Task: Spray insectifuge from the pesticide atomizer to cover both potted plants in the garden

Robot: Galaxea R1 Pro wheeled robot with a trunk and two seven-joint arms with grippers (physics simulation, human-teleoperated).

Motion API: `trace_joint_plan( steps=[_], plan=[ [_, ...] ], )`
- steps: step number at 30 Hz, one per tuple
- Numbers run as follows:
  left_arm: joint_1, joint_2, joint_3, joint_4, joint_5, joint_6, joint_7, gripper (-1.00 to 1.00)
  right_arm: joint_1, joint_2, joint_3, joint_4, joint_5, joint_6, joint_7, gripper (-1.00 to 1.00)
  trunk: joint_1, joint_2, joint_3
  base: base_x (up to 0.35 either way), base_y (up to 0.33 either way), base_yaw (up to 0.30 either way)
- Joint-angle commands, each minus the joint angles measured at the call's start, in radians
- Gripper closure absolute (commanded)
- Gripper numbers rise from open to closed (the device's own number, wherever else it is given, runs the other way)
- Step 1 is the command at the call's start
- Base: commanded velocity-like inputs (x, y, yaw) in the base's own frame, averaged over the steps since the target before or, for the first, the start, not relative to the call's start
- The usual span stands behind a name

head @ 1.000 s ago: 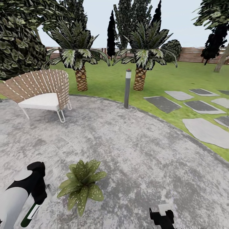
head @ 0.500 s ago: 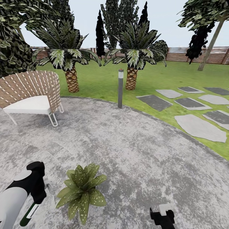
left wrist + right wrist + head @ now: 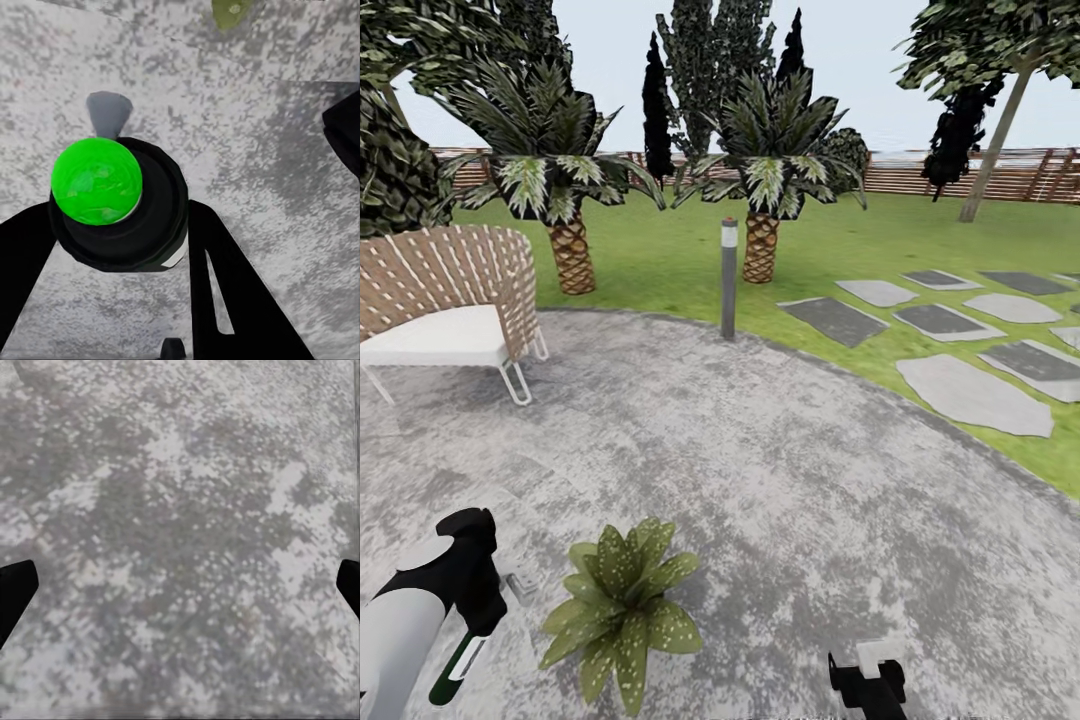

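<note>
Open grey mottled stone patio [image 3: 780, 470] runs to its lawn edge from 12 to 3 o'clock. The left hand [image 3: 120, 247] is clamped on the slim dark green-black atomizer bottle [image 3: 457, 668], beside the broad-leaved spotted potted plant [image 3: 622, 610] at 7 o'clock. The right hand [image 3: 180, 585] hangs wide apart, holding nothing.

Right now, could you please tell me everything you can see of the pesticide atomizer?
The pesticide atomizer is a slim dark green-black bottle with a white label along its side. In the head view it hangs tilted below the left gripper, beside the broad-leaved potted plant, above the grey stone patio. The left wrist view looks at its end: a bright green round face in a black ring, held between the two black fingers. Its other end shows below the gripper.
</note>
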Motion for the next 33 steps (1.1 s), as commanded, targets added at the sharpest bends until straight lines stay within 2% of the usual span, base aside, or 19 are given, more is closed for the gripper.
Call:
trace_joint_plan(
  steps=[1, 6, 11, 14, 16, 18, 22, 29, 33],
  plan=[
    [0.0, -0.001, 0.003, -0.001, -0.005, 0.01, -0.007, 1.0, -0.001, 0.0, 0.009, 0.001, 0.0, -0.001, -0.008, -1.0, 0.0, 0.0, 0.0, -0.011, 0.088, -0.257],
    [0.0, -0.001, 0.004, -0.001, -0.005, 0.01, -0.007, 1.0, -0.001, 0.0, 0.009, 0.001, 0.0, -0.001, -0.008, -1.0, 0.0, 0.0, 0.002, -0.003, 0.02, -0.217],
    [-0.007, -0.006, 0.001, -0.004, -0.005, 0.011, -0.008, 1.0, -0.001, 0.0, 0.009, 0.001, 0.0, -0.001, -0.008, -1.0, 0.0, 0.0, 0.002, 0.0, 0.001, -0.018],
    [-0.02, -0.052, -0.002, -0.005, -0.005, 0.015, -0.008, 1.0, -0.001, 0.0, 0.009, 0.001, 0.0, -0.001, -0.008, -1.0, 0.0, 0.0, 0.002, 0.0, 0.0, 0.0],
    [-0.016, -0.07, -0.006, -0.005, -0.01, 0.015, -0.008, 1.0, -0.001, 0.0, 0.008, 0.001, 0.0, -0.001, -0.008, -1.0, 0.0, 0.0, 0.002, 0.0, 0.0, 0.0],
    [-0.008, -0.077, -0.009, -0.004, -0.015, 0.014, -0.008, 1.0, -0.001, 0.0, 0.008, 0.001, 0.0, -0.001, -0.008, -1.0, 0.0, 0.0, 0.002, 0.0, 0.0, 0.0],
    [-0.004, -0.065, -0.007, 0.011, -0.014, 0.005, -0.004, 1.0, -0.001, 0.0, 0.01, 0.001, 0.0, -0.001, -0.008, -1.0, 0.0, 0.0, 0.002, 0.0, 0.0, 0.0],
    [0.0, -0.004, -0.003, 0.014, -0.006, -0.002, -0.004, 1.0, -0.001, 0.0, 0.01, 0.001, 0.0, -0.001, -0.008, -1.0, 0.0, 0.0, 0.002, 0.0, 0.0, 0.0],
    [0.073, 0.01, -0.006, 0.014, -0.007, -0.005, -0.004, 1.0, -0.001, 0.0, 0.01, 0.001, 0.0, -0.001, -0.008, -1.0, 0.0, 0.0, 0.002, 0.0, 0.0, 0.0]
  ],
)
